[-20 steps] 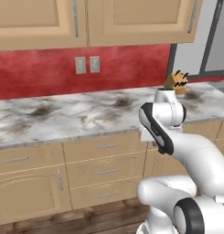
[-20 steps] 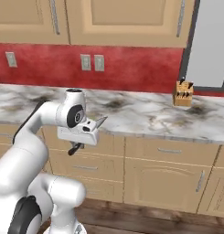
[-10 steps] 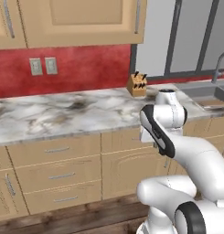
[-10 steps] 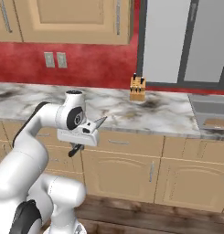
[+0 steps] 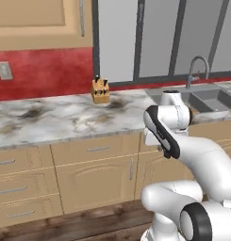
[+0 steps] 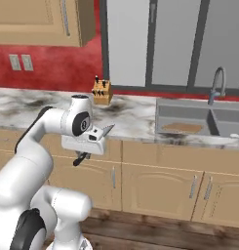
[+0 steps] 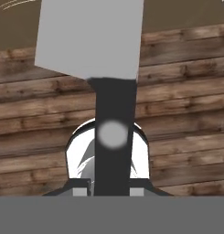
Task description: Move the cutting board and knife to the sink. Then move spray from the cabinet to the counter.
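My gripper [image 6: 88, 145] is shut on the knife [image 6: 107, 129], held in front of the lower cabinet doors below the counter [image 6: 23, 105] edge. Its grey blade tip points up and to the right, and the black handle sticks out below. In the hand view the broad grey blade [image 7: 90, 36] and the black handle [image 7: 112, 109] run up the middle over the wooden floor. To the right the sink [image 6: 189, 117] is set into the counter [image 5: 51, 117], and the light-wood cutting board [image 6: 182, 128] lies flat in its left basin. The spray is out of view.
A tan knife block [image 5: 100, 90] stands at the back of the counter by the red wall. A curved chrome faucet [image 6: 217, 83] rises behind the sink [image 5: 206, 96]. Upper cabinets [image 5: 37, 23] hang at the left, and tall grey panels are behind the sink.
The whole scene has slid left in both base views, so the base has driven right along the counter. The sink has come into view. The knife stays in the gripper.
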